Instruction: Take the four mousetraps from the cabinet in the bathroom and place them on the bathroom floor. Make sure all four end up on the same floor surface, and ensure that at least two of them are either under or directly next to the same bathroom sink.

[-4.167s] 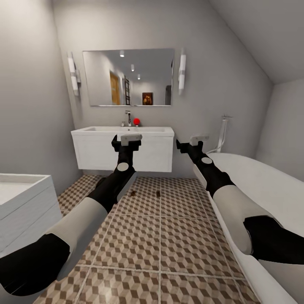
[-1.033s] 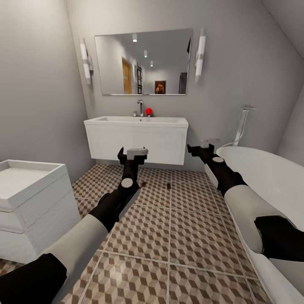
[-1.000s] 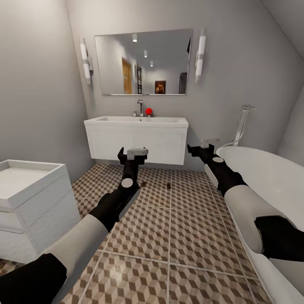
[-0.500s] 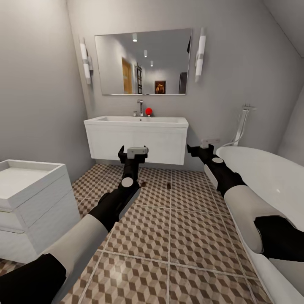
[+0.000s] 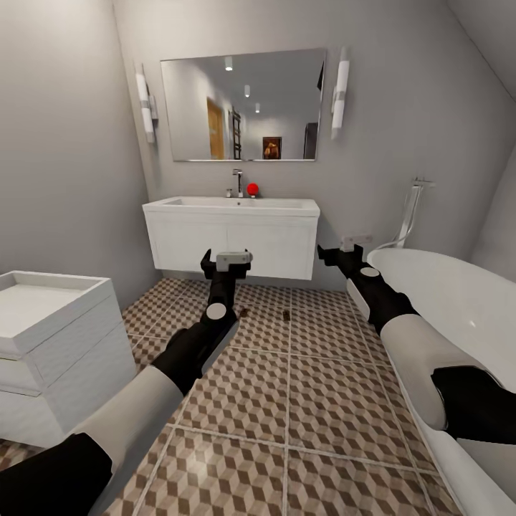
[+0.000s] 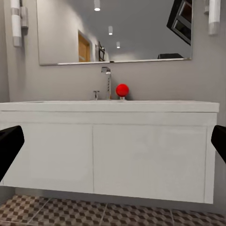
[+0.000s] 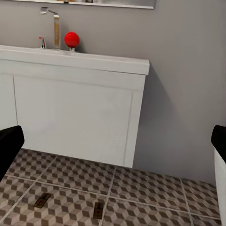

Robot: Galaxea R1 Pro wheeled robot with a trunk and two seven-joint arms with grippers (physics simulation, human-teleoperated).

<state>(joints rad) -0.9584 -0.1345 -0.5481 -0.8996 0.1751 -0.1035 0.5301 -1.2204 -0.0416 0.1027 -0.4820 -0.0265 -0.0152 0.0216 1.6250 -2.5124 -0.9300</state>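
- Facing the white sink vanity [image 5: 233, 236], two mousetraps [image 7: 98, 210] lie on the bathroom floor [image 5: 287, 401], lower centre of the head view.
- Left claw [image 5: 225, 261] and right claw [image 5: 342, 251] hover above them, both spread open, empty.

Two mousetraps lying before the sink

You are holding both arms out over the bathroom floor [image 5: 287, 401]; the mousetraps [image 5: 244, 312] [image 5: 286, 314] are lying on the tiles just in front of the white sink [image 5: 233, 236], bathtub [image 5: 459, 301] alongside.
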